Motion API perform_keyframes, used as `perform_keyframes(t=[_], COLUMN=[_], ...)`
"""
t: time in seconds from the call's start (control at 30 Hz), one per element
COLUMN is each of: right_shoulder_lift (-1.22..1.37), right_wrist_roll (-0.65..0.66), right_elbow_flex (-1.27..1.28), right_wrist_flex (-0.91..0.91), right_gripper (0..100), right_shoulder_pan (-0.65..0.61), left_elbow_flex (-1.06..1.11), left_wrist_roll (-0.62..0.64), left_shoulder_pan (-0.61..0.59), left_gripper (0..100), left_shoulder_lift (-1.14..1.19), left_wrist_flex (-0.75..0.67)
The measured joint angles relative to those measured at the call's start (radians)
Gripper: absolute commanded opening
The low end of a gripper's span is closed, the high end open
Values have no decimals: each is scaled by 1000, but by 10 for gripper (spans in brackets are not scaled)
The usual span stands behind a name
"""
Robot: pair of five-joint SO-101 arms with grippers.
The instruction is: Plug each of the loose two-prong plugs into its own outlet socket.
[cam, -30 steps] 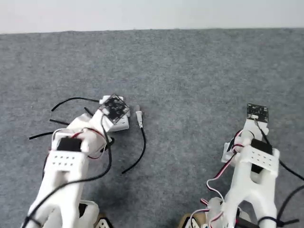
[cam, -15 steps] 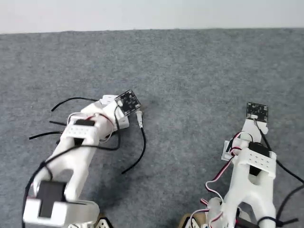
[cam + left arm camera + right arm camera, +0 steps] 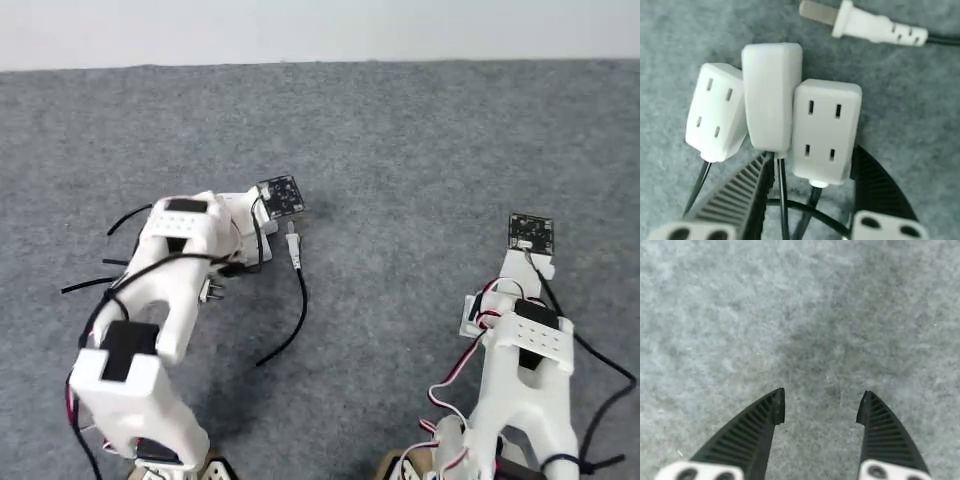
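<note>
Fingers of the left gripper (image 3: 812, 156) are spread wide and empty about an outlet socket (image 3: 826, 120); the loose plug (image 3: 865, 25) is laid crosswise just beyond it, well apart from the parted, empty right gripper (image 3: 822, 405).

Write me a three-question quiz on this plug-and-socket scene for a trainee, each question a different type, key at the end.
1. Multiple choice: the loose white plug is
A) pushed into a socket
B) lying unplugged on the grey carpet
C) held in a gripper

2. True or false: the right gripper is shut on a cable.

3. Fill in the blank: the left gripper is open, with the cord end of a white outlet block ____ its fingers.

Key: 1 B; 2 false, it is open over bare carpet; 3 between.
</note>
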Motion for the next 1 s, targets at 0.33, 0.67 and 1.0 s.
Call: perform_keyframes(t=[0.33,0.67,1.0], right_shoulder_lift=[0,0,0], right_wrist_roll=[0,0,0], right_elbow_flex=[2,2,2], right_wrist_flex=[-5,-5,-5], right_gripper=[233,233,233], right_shoulder_pan=[0,0,0], left_elbow_flex=[-278,-304,-302], left_wrist_roll=[-11,265,1100], left_shoulder_pan=[17,86,141], left_gripper=[40,39,11], left_shoulder_lift=[163,167,176], left_wrist_flex=[270,479,585])
